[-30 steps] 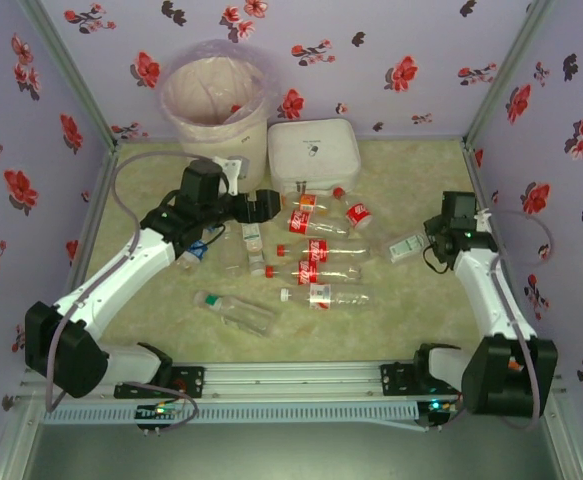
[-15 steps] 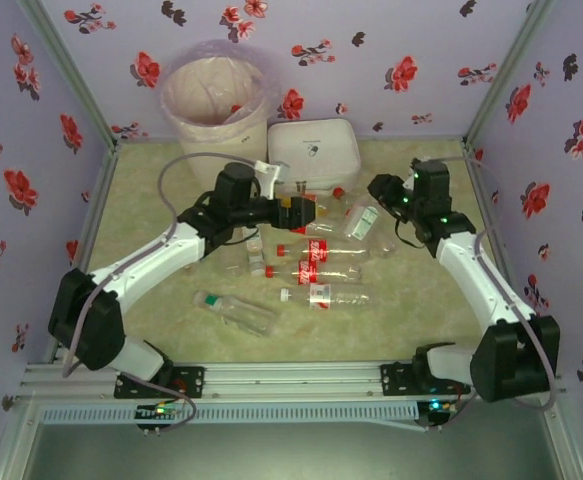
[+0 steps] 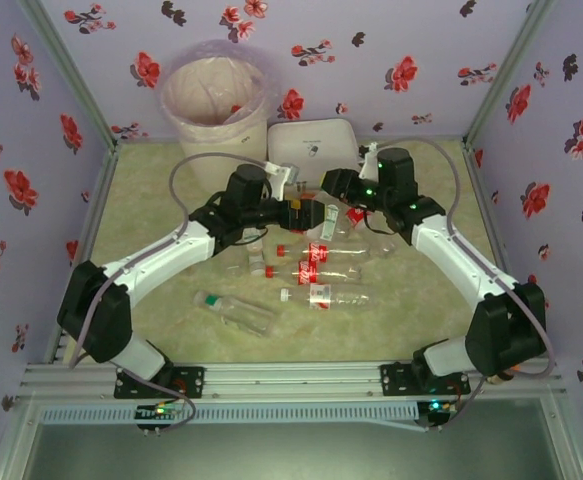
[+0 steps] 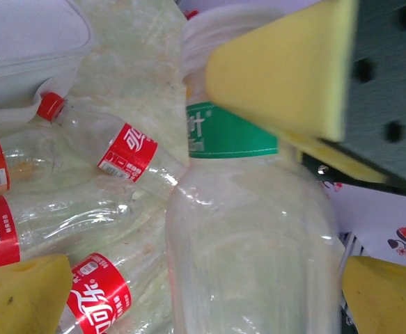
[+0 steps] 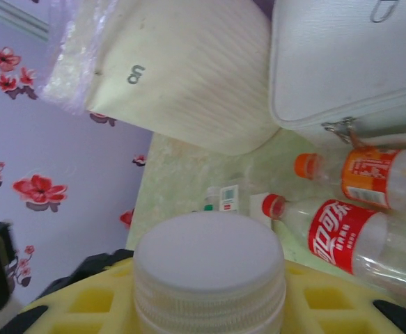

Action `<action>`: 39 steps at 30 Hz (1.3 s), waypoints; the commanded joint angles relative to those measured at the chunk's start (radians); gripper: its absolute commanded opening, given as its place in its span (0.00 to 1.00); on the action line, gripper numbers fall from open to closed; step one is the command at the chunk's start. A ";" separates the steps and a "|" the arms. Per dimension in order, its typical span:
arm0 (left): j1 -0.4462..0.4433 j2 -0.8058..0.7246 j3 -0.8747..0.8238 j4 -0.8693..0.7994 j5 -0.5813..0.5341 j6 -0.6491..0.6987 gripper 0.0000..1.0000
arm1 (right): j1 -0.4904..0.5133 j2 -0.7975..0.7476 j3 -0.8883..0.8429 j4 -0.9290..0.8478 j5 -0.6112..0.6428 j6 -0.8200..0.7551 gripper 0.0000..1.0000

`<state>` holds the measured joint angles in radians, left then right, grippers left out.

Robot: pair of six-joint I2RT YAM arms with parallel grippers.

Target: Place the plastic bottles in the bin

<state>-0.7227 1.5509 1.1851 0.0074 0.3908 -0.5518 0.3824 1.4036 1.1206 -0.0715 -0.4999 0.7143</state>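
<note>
My right gripper (image 3: 333, 190) is shut on a clear plastic bottle (image 3: 329, 220) with a green label, holding it just under its white cap (image 5: 209, 268) above the middle of the table. That same bottle (image 4: 251, 229) passes between the yellow pads (image 4: 21, 296) of my left gripper (image 3: 306, 213), which stands open around it. More plastic bottles (image 3: 321, 250) with red labels lie on the mat below; one with a green cap (image 3: 233, 310) lies nearer the front. The bin (image 3: 206, 135), cream-white with a pinkish liner, stands at the back left.
A flat white case (image 3: 313, 145) sits right of the bin (image 5: 182, 69) against the back wall. An orange-capped bottle (image 5: 370, 174) and a red-labelled one (image 5: 342, 233) lie in front of the case. Flowered walls close in the table on three sides.
Both arms swung in to the middle. My right gripper carried the green-labelled bottle from the right side to the centre. My left gripper moved right until its open fingers flank that bottle.
</note>
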 commanded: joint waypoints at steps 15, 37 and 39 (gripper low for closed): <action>0.001 0.035 0.021 0.094 -0.015 -0.065 0.57 | 0.021 0.024 0.036 0.061 -0.025 -0.013 0.12; 0.160 -0.048 0.307 -0.257 -0.132 0.227 0.18 | -0.190 -0.248 -0.085 -0.217 0.345 -0.053 0.99; 0.206 -0.043 0.362 -0.232 -0.132 0.220 0.03 | -0.196 -0.270 -0.098 -0.248 0.367 -0.059 1.00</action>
<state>-0.5678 1.5421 1.4677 -0.2085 0.3000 -0.3912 0.1925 1.1610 1.0466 -0.2424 -0.2108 0.6575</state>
